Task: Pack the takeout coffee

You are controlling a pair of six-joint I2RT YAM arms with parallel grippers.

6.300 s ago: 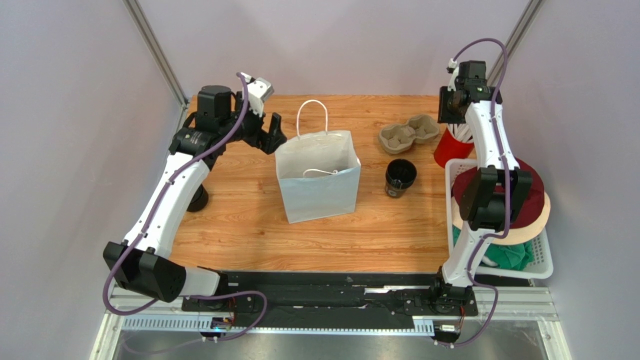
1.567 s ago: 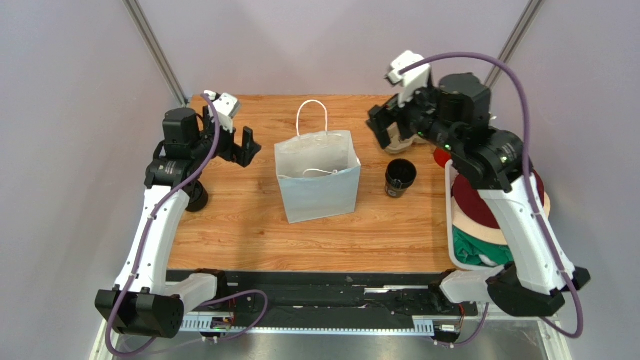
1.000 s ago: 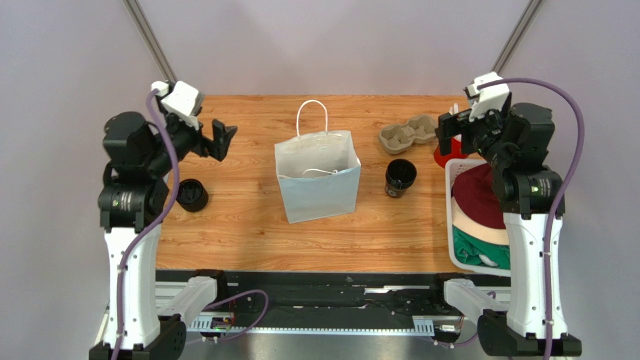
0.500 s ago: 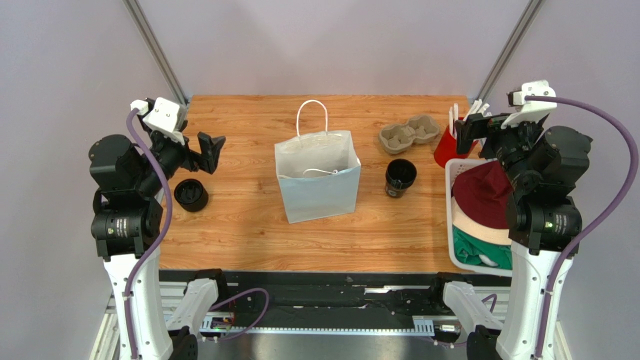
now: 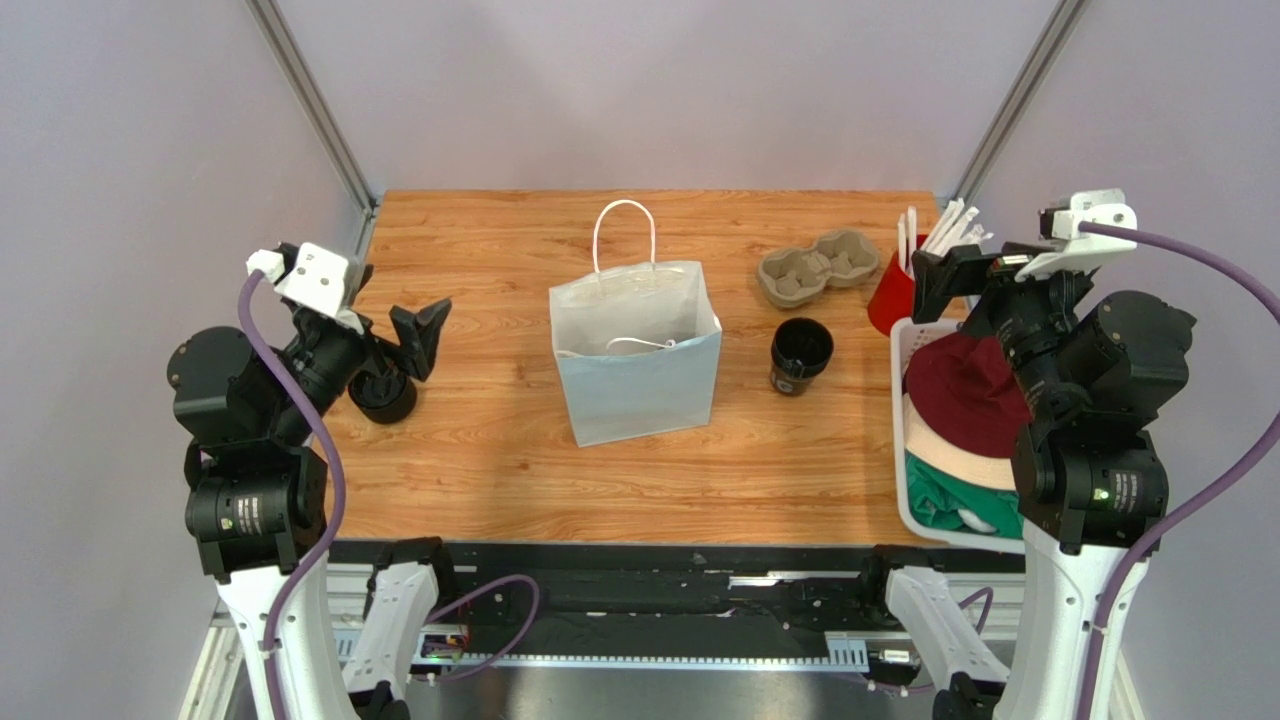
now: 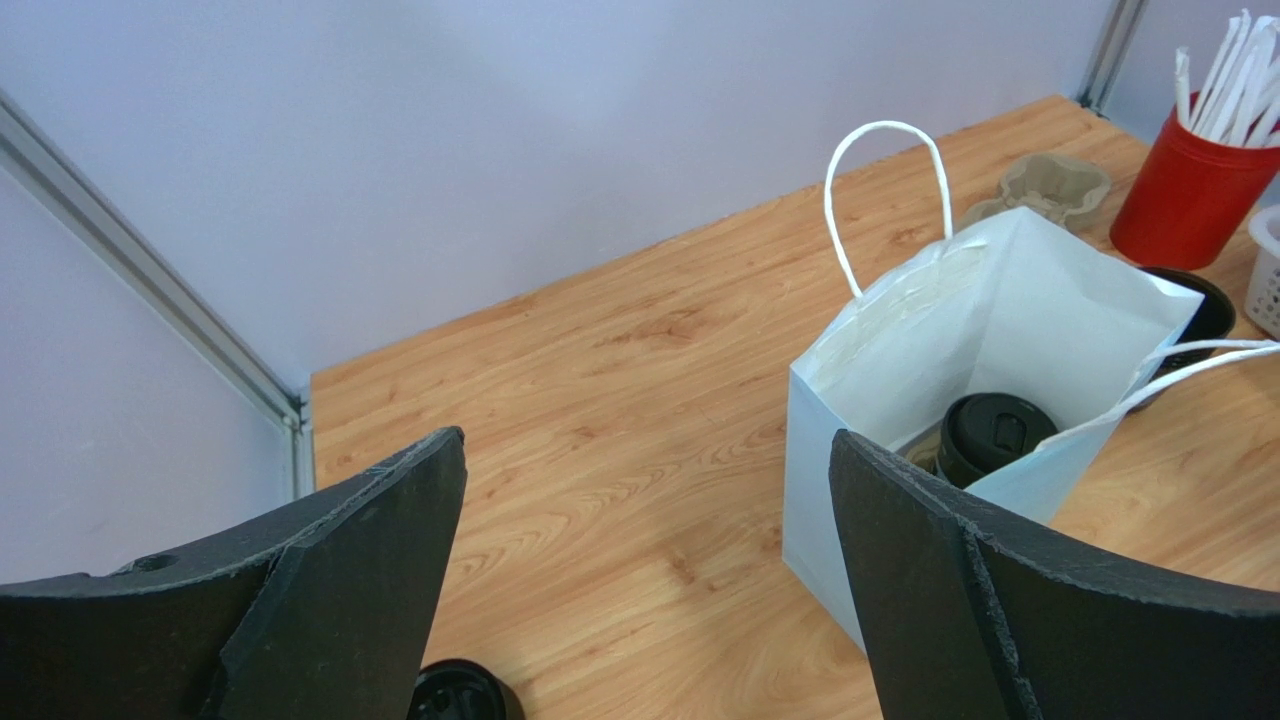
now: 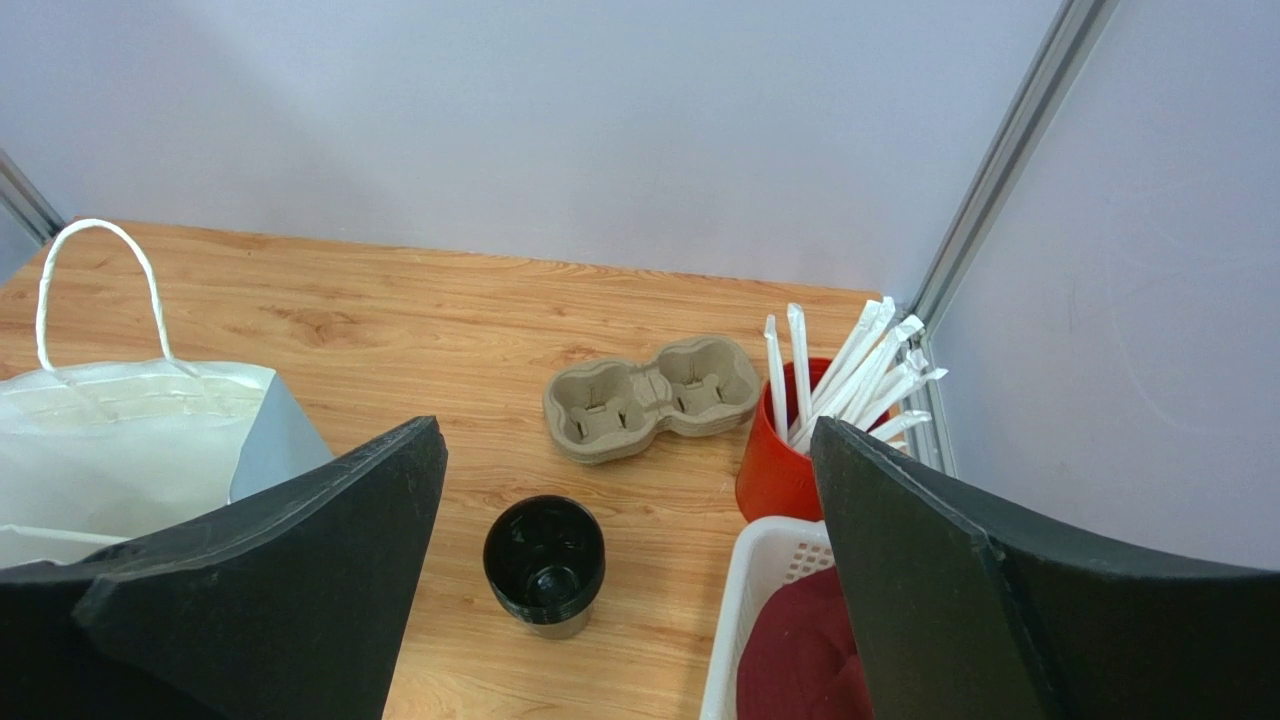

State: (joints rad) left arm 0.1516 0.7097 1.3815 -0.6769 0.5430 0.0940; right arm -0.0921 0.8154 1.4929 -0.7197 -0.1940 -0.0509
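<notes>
No brand or lettering I can read anywhere. The open black paper cup [image 7: 544, 558] might have a pale patch low on its side, but it's too small to make out.

Both arms are pulled back high. The left gripper [image 6: 646, 450] has its fingers [image 6: 346, 570] spread wide around nothing, and the right gripper [image 7: 628, 432] is splayed and empty too.

Ahead of the left gripper, over toward its right-hand finger, stands the white paper bag with loop handles [image 5: 639, 383], upright and open. A black lidded coffee cup [image 6: 992, 435] sits down inside it, so that's the coffee in the bag. Just below the other finger, a short black round piece [image 5: 383, 395] rests on the table.

The open black paper cup stands out ahead of the right gripper, between its fingers and nearer the bag-side one. It is on the table beside the bag, not touching it. Further ahead between the fingers lies the brown moulded-pulp two-well carrier [image 7: 654, 395]. Toward the other finger stands a red cup of white straws [image 7: 774, 465], right against a white plastic basket [image 7: 744, 600] holding a dark red cap [image 5: 969, 398].

The surface is an orange-toned wood-grain tabletop [image 5: 481, 450], boxed in by pale lilac-grey walls [image 7: 526, 120] with aluminium corner posts [image 7: 1007, 165].
</notes>
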